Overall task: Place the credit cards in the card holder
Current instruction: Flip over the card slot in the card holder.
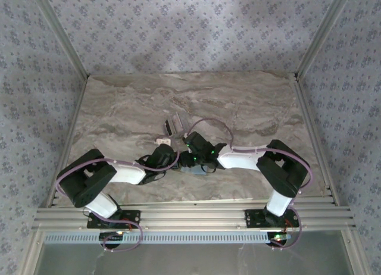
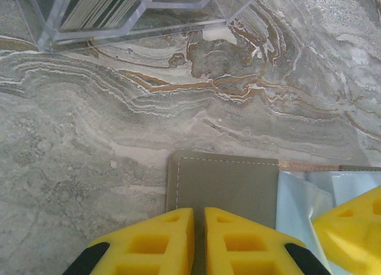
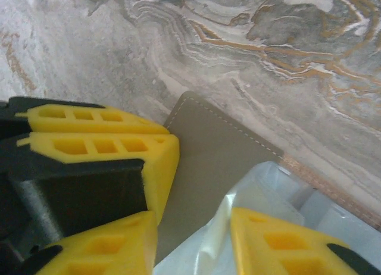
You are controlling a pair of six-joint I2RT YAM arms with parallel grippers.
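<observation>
Left jaws [image 2: 199, 214] are clenched tight on the near edge of the grey-tan card holder [image 2: 229, 183], which lies flat on the marble table [image 2: 89, 138]. Over on the right, the jaws [image 3: 193, 220] stand released, and the holder's pale plastic sleeve [image 3: 250, 194] sits in the gap between them.

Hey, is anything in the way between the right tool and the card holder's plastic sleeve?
Nothing visible. The holder's plastic sleeve lies between the right tool's open fingers. The left tool clamps the holder's near edge, beside the sleeve, not in the way.
</observation>
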